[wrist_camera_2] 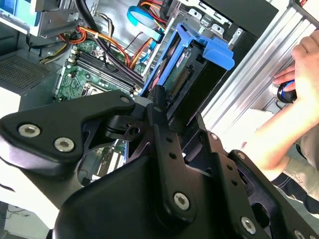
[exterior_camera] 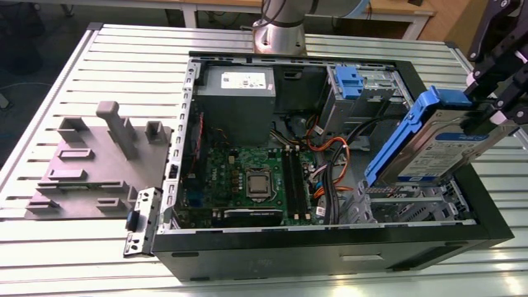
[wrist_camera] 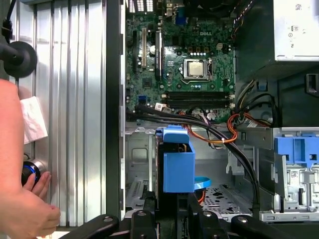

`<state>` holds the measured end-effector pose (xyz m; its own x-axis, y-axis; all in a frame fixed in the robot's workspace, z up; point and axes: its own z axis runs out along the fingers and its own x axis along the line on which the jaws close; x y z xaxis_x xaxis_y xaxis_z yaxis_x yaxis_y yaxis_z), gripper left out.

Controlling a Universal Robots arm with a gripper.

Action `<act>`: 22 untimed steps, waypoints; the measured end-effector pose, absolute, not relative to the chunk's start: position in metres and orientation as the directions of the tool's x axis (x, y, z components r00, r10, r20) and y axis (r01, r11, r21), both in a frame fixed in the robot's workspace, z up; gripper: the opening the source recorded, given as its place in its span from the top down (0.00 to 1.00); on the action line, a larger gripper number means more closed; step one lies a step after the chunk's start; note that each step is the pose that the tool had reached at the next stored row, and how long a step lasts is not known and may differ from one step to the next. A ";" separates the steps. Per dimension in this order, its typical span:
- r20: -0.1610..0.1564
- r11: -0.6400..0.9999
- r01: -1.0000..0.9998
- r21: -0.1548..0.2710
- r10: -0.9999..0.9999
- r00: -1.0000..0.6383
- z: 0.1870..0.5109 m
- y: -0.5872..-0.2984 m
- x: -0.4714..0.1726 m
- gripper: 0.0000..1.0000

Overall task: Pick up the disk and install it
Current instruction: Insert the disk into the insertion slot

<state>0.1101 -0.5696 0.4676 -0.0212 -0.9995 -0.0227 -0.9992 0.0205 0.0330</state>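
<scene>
Holding the disk (exterior_camera: 437,154) by its upper end, the gripper (exterior_camera: 493,114) had its black fingers closed onto the drive, which hung lifted and steeply tilted at the exterior view's right.

Items, from the exterior view's left to its right:
- Slatted metal table (exterior_camera: 66,260), carrying everything.
- Grey fixture plate (exterior_camera: 91,167) with upright blocks, lying well apart from the disk, just beside the case.
- Open computer case (exterior_camera: 330,247), on its side, black rim all round.
- Grey power-supply box (exterior_camera: 239,86) in the far corner, with the green motherboard (exterior_camera: 247,179) nearer.
- Bare blue bracket (exterior_camera: 348,83), seated in the far drive cage.
- The disk, label face turned toward the exterior camera and blue rails along both long edges. Its lower end sat just over the drive bay (exterior_camera: 412,207) in the case's near corner. Whether it touched the bay's metal could not be told.

Room and edges: in the first wrist view the bay's perforated floor (wrist_camera: 224,194) showed beneath the drive. A bundle of black cables (wrist_camera: 219,134) ran close alongside, and the case wall (wrist_camera: 113,99) stood near on the other side.

Arm: base column (exterior_camera: 279,31) stood at the table's far edge behind the case. The gripper linkage reached down from the exterior view's upper right.

A person's hand (wrist_camera: 22,214) rested at a blue-lit button (wrist_camera: 31,172) outside the case wall.
</scene>
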 end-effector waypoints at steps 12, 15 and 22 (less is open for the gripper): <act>-0.023 0.020 -0.999 0.033 -1.000 -0.021 0.460 -0.570 0.113 0.65; -0.023 0.020 -0.999 0.033 -1.000 -0.021 0.457 -0.570 0.113 0.65; -0.023 0.021 -0.999 0.033 -1.000 -0.021 0.450 -0.571 0.116 0.65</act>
